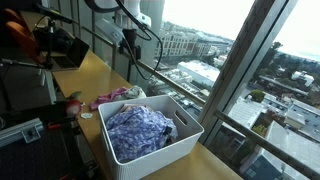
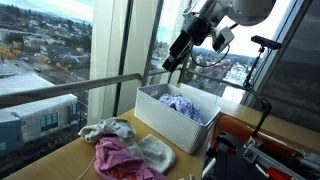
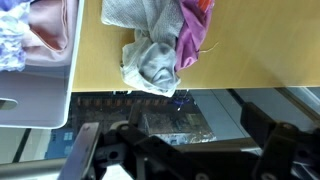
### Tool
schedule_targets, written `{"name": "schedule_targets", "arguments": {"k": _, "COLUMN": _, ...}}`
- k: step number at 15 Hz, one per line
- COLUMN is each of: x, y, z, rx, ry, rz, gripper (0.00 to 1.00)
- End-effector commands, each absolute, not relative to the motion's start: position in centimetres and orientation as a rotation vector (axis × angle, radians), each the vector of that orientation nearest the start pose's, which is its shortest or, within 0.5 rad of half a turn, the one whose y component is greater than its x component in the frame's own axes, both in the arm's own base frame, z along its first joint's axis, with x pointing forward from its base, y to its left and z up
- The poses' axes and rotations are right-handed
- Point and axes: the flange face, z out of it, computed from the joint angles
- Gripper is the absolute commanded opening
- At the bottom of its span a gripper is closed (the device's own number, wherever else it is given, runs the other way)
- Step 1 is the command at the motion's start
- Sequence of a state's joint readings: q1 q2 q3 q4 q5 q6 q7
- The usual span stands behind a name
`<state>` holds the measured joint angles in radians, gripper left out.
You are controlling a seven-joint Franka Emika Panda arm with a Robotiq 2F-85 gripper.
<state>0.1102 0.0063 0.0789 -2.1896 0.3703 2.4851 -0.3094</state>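
**Layout.** The table [image 1: 92, 72] runs along the window [image 2: 110, 40]. The bin [image 1: 190, 135], white and open-topped, stands on the table close to the glass. The arm holds the gripper [image 2: 178, 55] above the loose cloths beside the bin, clear of every item.

**Progress (judgement).** About one third complete.
- Done: the blue cloth [image 1: 140, 130] lies crumpled inside the bin and fills most of its floor.
- Left: the grey cloth [image 3: 150, 55] and the pink cloth [image 3: 195, 35] lie on the table outside the bin, just beside its long wall. They touch each other and partly overlap.

**Orientation.** In the wrist view, the two loose cloths form one pile. Its long axis runs parallel to the table edge, with grey at the bin end and pink at the far end. A bunched lobe of the grey cloth points toward the table edge and reaches slightly over it. Neither cloth has a clear front or top. The folds are too loose to tell.

**Gripper.** In the wrist view, the fingers [image 3: 85, 150] stand wide apart with nothing between them. The gripper carries no load and touches no cloth. The grey cloth is the nearest item below it.
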Motion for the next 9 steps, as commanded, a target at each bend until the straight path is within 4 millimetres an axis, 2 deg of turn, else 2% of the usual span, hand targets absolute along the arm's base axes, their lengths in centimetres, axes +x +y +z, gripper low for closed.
{"name": "schedule_targets", "arguments": {"k": 1, "x": 54.1, "y": 14.3, "z": 38.6, "rx": -2.864, "ry": -0.541, "rz": -0.475, "gripper": 1.0}}
{"name": "schedule_targets", "arguments": {"k": 4, "x": 54.0, "y": 17.6, "z": 35.9, "rx": -2.87, "ry": -0.776, "rz": -0.527, "gripper": 1.0}}
{"name": "schedule_targets", "arguments": {"k": 6, "x": 54.8, "y": 19.2, "z": 33.9, "rx": -2.861, "ry": -0.892, "rz": -0.555, "gripper": 1.0}}
{"name": "schedule_targets", "arguments": {"k": 9, "x": 56.3, "y": 20.3, "z": 30.2, "rx": -2.848, "ry": -1.04, "rz": -0.587, "gripper": 1.0}}
